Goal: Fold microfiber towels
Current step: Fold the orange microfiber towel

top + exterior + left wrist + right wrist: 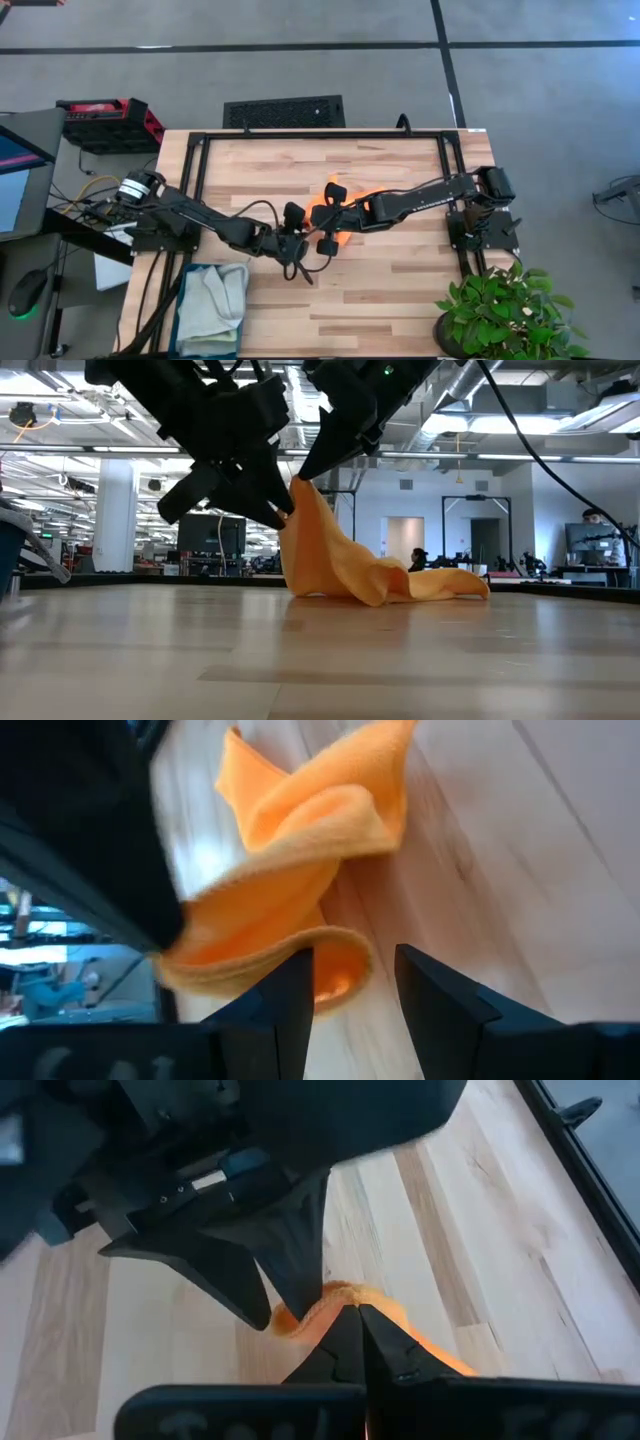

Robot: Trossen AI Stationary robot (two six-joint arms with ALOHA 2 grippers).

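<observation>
Orange towel (340, 565) is bunched, not flat: one corner pulled up into a peak, the rest trailing in soft folds on the table (320, 660). Right gripper (358, 1312) is clamped tight on that raised corner. Left gripper (352, 982) sits right against it, fingers apart, a looped fold of the towel just ahead of them, nothing pinched. Green towel (215, 300) lies crumpled in the teal bin (183, 325), at the table's front left.

the orange towel (350, 565) sits near the middle of the table, one corner pulled up into a peak while the rest trails down in loose folds onto the wood. a light green towel (215, 300) lies crumpled by the table's front left corner.
</observation>
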